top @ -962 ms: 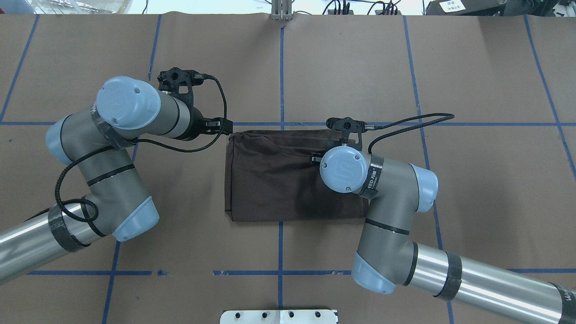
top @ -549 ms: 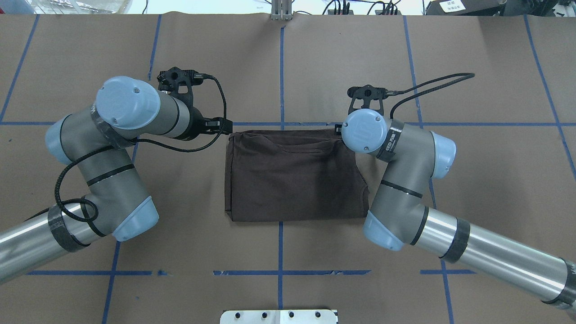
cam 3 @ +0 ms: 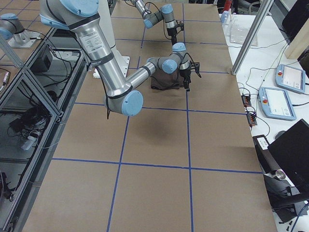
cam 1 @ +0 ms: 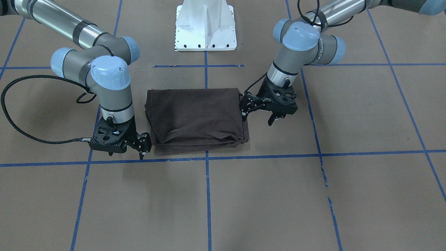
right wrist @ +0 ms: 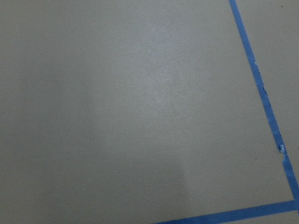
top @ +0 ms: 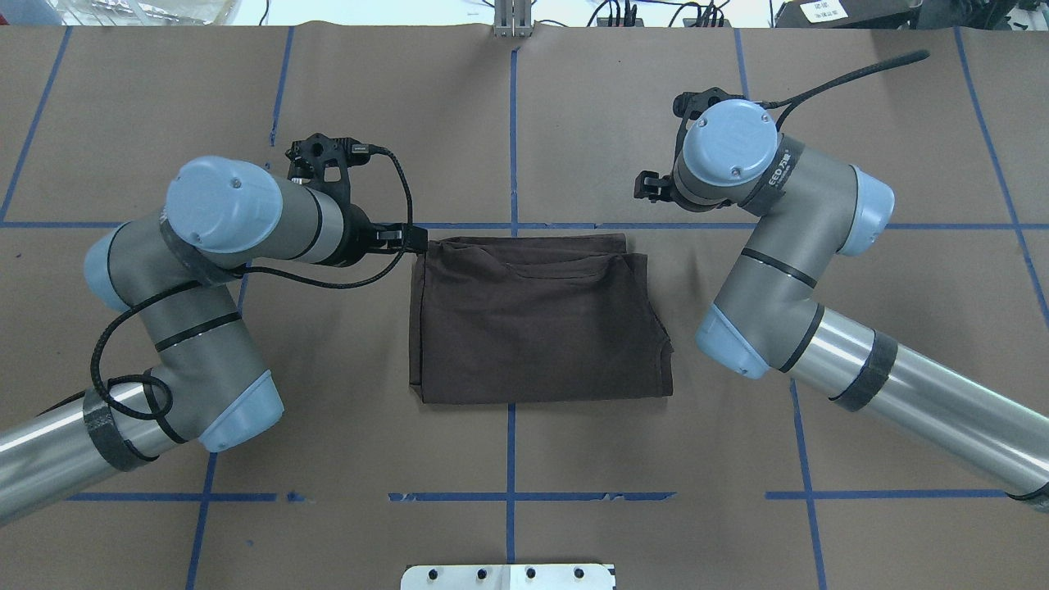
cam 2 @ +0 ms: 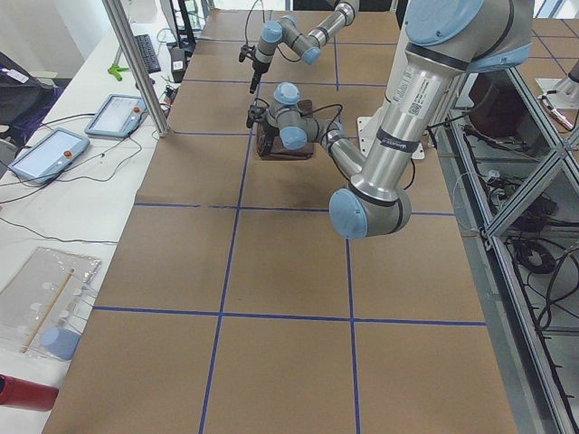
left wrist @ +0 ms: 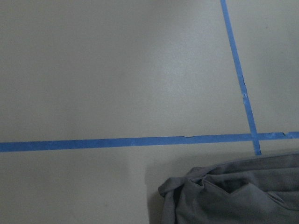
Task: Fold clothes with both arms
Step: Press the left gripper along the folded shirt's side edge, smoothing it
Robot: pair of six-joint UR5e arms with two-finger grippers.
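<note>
Brown T-shirt folded (1 neat rectangle), left pincer spread beside its edge, right pincer spread nearby

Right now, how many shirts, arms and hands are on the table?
Shirt: 1
Arms: 2, left arm and right arm
Hands: 2, left hand and right hand
Total: 5
</note>
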